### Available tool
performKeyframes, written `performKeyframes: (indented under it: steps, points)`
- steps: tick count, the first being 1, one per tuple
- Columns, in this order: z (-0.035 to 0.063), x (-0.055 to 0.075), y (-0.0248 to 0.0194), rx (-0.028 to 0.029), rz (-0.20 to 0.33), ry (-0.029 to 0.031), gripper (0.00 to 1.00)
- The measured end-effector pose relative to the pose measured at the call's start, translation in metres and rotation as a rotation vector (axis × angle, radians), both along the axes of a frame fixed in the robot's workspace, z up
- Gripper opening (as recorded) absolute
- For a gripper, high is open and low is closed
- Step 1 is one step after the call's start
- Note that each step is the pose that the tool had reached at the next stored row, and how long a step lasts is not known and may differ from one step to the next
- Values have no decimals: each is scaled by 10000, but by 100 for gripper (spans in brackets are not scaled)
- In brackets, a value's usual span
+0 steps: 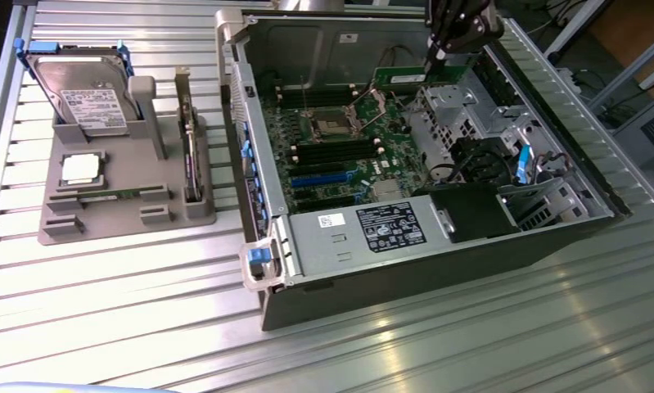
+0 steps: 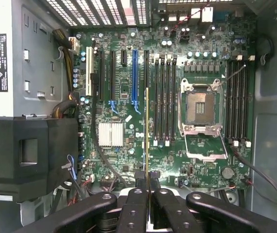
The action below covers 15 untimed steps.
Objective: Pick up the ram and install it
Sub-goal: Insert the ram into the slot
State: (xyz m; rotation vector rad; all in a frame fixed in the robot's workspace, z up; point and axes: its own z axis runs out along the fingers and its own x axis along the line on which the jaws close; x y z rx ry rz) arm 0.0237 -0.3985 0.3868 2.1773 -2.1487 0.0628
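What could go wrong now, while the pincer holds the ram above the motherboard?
1. The ram, held edge-on by the pincer, seems not yet lined up with a memory slot. If it were pressed down like this, it could hit the motherboard.
2. The open processor socket lies beside those slots, so a sideways slip might damage it.

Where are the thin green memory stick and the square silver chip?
Long, thin green ram (image 1: 405, 78): exterior view, on its flat side.
Square silver processor chip (image 1: 83, 168): exterior view, middle of its top.
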Motion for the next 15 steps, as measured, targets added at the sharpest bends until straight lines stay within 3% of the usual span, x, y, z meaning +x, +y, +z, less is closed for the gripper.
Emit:
performKeyframes:
  steps: [15]
  points:
    - [-57,-3,0,1,0,0,12]
